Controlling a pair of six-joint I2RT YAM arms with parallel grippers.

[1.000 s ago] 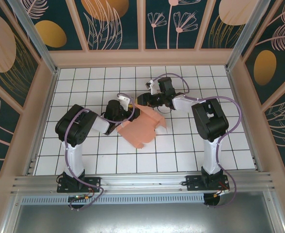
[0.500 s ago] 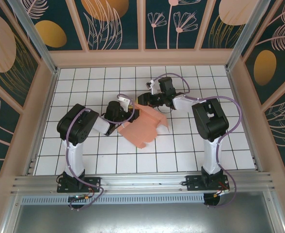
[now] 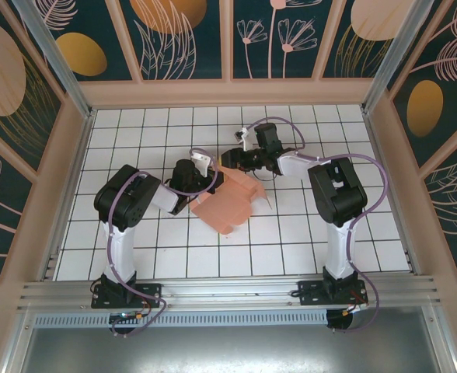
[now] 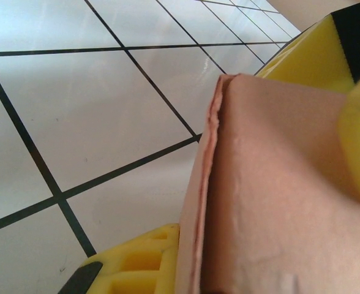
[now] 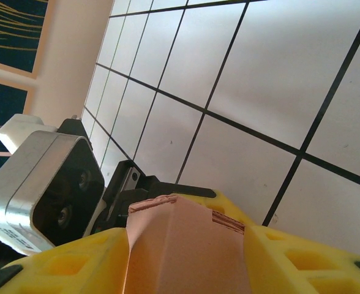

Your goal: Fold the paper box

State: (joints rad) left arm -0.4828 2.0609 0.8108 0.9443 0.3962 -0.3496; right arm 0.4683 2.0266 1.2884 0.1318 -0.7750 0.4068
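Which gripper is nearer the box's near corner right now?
Left. The left gripper is shut on the left edge of the box, well up from that near corner. The right gripper is half open at the far edge, farther off.

The left arm (image 3: 121,203) and the right arm (image 3: 336,190) share one build: bulky black joints and a white lower tube rising from a black base plate (image 3: 124,295). A purple cable (image 3: 106,241) loops along each. The fingers (image 4: 308,61) of the left hand (image 3: 213,183) and right hand (image 3: 234,160) are bright yellow plastic with hollow cells and black patches. A silver-grey camera block (image 5: 42,184) with two round lenses sits on the left wrist.
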